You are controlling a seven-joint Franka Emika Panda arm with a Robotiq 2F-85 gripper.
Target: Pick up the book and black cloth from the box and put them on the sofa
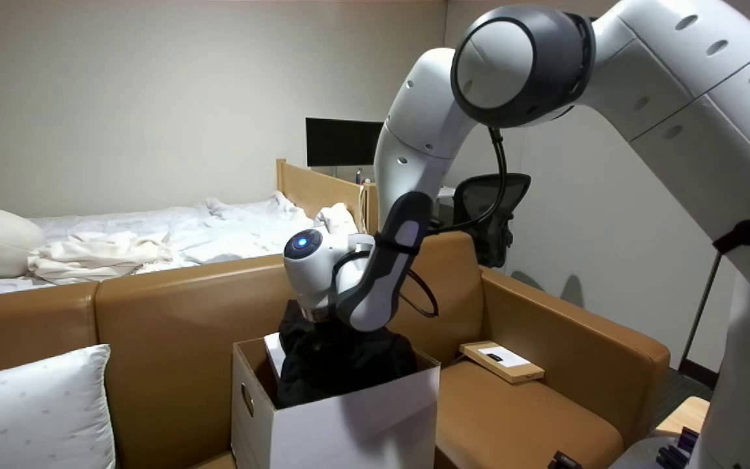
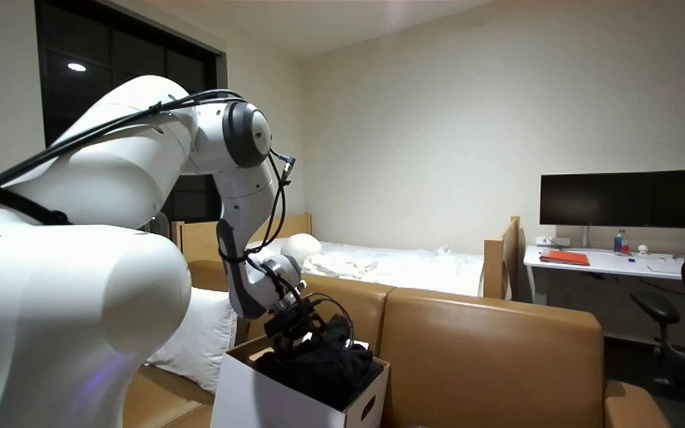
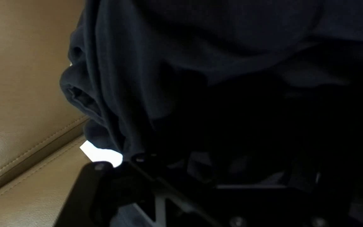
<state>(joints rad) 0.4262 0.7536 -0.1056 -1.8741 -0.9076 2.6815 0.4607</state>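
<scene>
Beneath the tool (image 2: pixel 295 340) (whether clenched cannot be told), the box (image 1: pixel 349 433) could be dragged by snagging black cloth (image 1: pixel 349 368).

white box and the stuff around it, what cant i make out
Beneath the black cloth in the white cardboard box: that cloth covers it, both exterior views.
Box base: cut off by the lower edge, both exterior views.
Claw tips: darkness hides them, wrist view.

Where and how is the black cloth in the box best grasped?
Probably pinch the raised fold of the black cloth, coming from above: it bunches up past the rim of the box, whose walls hem in its lower part.
</scene>
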